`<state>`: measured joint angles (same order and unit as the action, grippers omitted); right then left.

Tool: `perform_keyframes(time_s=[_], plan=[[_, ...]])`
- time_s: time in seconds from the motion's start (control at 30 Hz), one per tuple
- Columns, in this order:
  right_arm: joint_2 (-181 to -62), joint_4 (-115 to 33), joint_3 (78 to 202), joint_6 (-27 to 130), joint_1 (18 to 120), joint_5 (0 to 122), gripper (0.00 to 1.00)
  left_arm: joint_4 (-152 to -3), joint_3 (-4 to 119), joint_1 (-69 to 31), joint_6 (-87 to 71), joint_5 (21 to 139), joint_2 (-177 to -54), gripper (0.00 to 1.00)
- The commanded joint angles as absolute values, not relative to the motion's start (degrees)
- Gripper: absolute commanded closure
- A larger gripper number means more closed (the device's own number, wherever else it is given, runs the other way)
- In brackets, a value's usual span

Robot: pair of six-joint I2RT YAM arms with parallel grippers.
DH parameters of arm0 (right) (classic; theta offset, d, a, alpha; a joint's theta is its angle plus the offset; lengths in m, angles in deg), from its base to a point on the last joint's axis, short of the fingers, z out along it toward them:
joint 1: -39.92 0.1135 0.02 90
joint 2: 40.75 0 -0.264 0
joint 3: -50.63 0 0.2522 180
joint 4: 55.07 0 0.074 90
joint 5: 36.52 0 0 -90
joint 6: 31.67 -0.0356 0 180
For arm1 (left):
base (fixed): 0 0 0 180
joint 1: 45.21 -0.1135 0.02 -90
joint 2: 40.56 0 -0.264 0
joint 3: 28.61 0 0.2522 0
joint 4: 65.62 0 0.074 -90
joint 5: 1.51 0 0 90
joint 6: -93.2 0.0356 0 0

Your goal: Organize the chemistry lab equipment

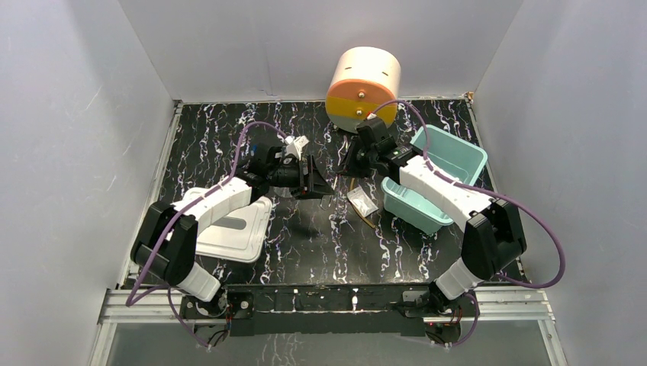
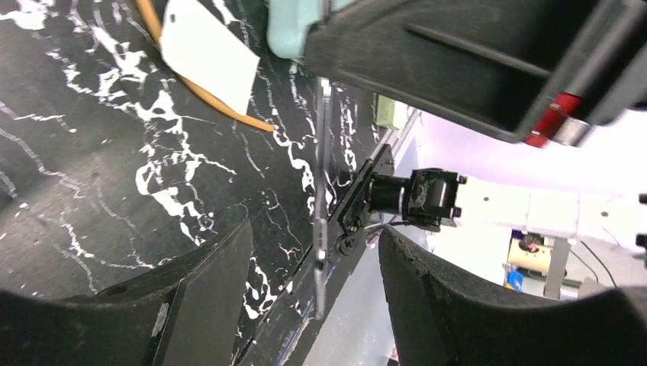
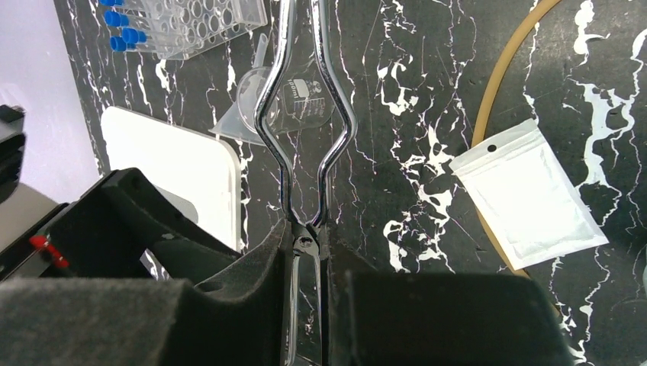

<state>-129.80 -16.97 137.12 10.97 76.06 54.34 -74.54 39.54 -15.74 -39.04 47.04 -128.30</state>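
My right gripper (image 1: pixel 348 162) (image 3: pixel 305 252) is shut on the metal scissors (image 3: pixel 299 130) at their pivot and holds them above the table. The scissors show edge-on in the left wrist view (image 2: pixel 320 191). My left gripper (image 1: pixel 311 180) (image 2: pixel 317 230) is open, one finger on each side of the scissors' hanging end, not touching it. Under the scissors lie a clear plastic funnel (image 3: pixel 252 103) and the clear tube rack (image 3: pixel 194 19) with blue-capped tubes (image 3: pixel 122 34). The small white bag (image 3: pixel 530 194) (image 1: pixel 361 200) lies on the tan tubing (image 3: pixel 500 84). The brush is out of view.
A teal bin stands at the right under my right arm. A white tray (image 1: pixel 238 229) lies at the left. The cream-and-orange drawer unit (image 1: pixel 364 85) stands at the back. Grey walls enclose the table.
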Motion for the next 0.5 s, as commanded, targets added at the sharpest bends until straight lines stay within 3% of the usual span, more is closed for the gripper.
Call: perform_keyframes(time_s=[0.0,0.13,0.47], plan=[[-127.3,-22.2,137.2,9.2,75.9,55.8,1.00,-71.6,42.1,-15.2,-36.9,39.4,-126.7,0.41],[-127.2,-22.8,136.9,8.6,75.8,55.2,1.00,-71.5,41.9,-15.2,-36.6,38.4,-127.1,0.44],[-125.8,-26.2,134.2,5.8,75.9,56.0,1.00,-75.1,43.2,-15.2,-33.0,37.2,-127.8,0.84]])
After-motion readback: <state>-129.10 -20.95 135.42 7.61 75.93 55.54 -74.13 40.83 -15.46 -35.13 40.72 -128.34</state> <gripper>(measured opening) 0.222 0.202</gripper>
